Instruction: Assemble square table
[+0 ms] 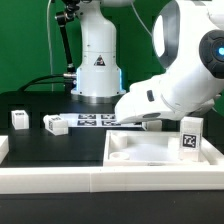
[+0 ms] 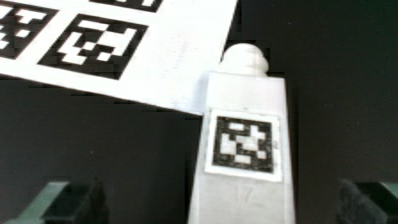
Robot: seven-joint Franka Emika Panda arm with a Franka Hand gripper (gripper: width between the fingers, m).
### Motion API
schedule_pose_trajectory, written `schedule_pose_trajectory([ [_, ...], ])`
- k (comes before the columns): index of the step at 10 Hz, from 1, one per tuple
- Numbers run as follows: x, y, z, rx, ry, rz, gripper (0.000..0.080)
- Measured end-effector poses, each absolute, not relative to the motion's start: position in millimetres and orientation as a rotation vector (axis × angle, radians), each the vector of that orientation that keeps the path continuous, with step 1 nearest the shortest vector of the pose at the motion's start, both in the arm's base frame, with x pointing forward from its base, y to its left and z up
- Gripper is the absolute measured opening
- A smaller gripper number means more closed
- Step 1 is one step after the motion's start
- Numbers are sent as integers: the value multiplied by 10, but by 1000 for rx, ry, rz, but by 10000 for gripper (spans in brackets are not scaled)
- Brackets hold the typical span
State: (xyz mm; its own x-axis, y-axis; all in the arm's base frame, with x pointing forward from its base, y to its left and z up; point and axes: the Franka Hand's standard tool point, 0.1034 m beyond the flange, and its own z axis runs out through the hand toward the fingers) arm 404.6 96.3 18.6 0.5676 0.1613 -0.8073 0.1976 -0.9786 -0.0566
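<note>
**Open fingers hovering astride a table leg lying on the desk**

I am hovering over one white leg (image 2: 246,150) of the square table. My fingers (image 2: 54,200) are spread open, with one dark tip showing on either side of the leg and neither touching it. The leg is lying flat on the black desk (image 2: 107,150), directly beneath me and between the two tips. Its long axis is running straight away from my wrist, crossways to the line joining my fingertips. I am judging that the coming move calls for a straight drop and a squeeze across the leg's narrow width, with no turn of the wrist.

The leg is showing as a slim squared block. It is carrying a black-and-white tag (image 2: 246,143) on its upward face and ending in a rounded peg (image 2: 246,55) at the end farther from me. That end is reaching the edge of the marker board (image 2: 89,45); whether it is resting on the board I cannot tell.

In the exterior view my arm (image 1: 170,85) is bending low and hiding both fingers and most of the leg. The tabletop (image 1: 140,165), a white slab with a raised rim, is lying near, toward the exterior view's right. A second leg (image 1: 188,141) is standing upright at its right edge. A third leg (image 1: 20,119) and a fourth leg (image 1: 55,124) are sitting at the exterior view's left, well apart from me.
</note>
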Motion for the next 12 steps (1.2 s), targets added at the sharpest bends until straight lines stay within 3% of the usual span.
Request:
schedule_pose_trajectory([
  [8, 4014, 952, 79, 2755, 302, -1385, 649],
  [10, 4022, 953, 74, 2758, 301, -1379, 412],
  [11, 4023, 952, 74, 2758, 301, -1379, 412],
  [12, 4026, 952, 75, 2759, 301, -1379, 290],
])
